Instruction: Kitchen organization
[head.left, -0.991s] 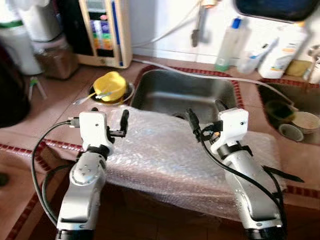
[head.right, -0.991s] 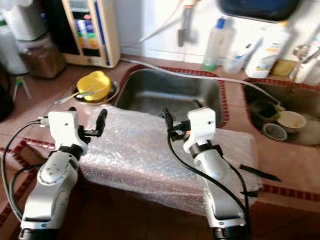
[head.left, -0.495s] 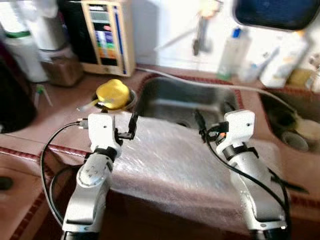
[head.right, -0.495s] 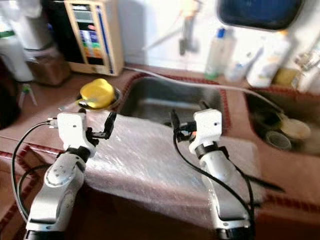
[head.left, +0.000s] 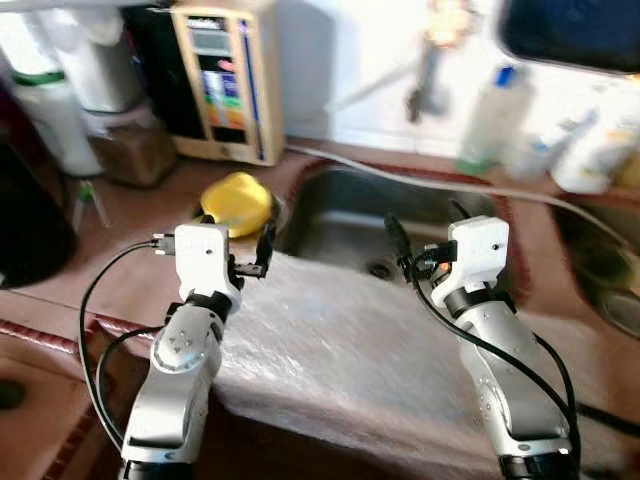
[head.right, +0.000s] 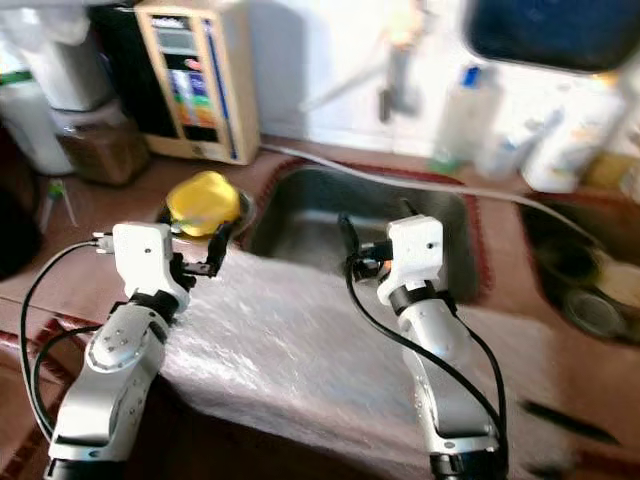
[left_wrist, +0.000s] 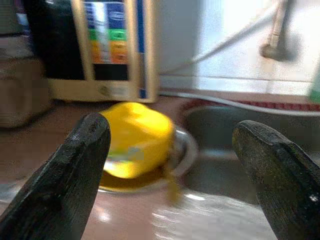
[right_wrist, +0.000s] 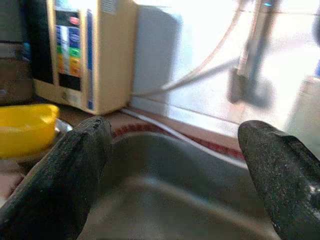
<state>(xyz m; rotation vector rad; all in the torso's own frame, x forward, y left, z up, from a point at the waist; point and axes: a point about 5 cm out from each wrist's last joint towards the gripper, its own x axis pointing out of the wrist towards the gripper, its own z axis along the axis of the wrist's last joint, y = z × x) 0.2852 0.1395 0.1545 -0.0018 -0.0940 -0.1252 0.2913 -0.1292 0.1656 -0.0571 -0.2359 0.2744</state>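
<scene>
Bubble wrap sheet (head.left: 330, 340) draped mid-frame over bench (head.left: 120, 230): likely light, limp, slippery; best pinched at an edge. Left tool (head.left: 268, 250), right tool (head.left: 425, 240) both spread open, empty.

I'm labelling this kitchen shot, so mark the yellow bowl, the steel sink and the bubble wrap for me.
yellow bowl (head.left: 237, 197), left eye view, on its upturned yellow body.
steel sink (head.left: 345, 217), left eye view, on the bare inner left wall of the basin.
bubble wrap (head.left: 340, 345), left eye view, on the sheet's middle between the two arms.
</scene>
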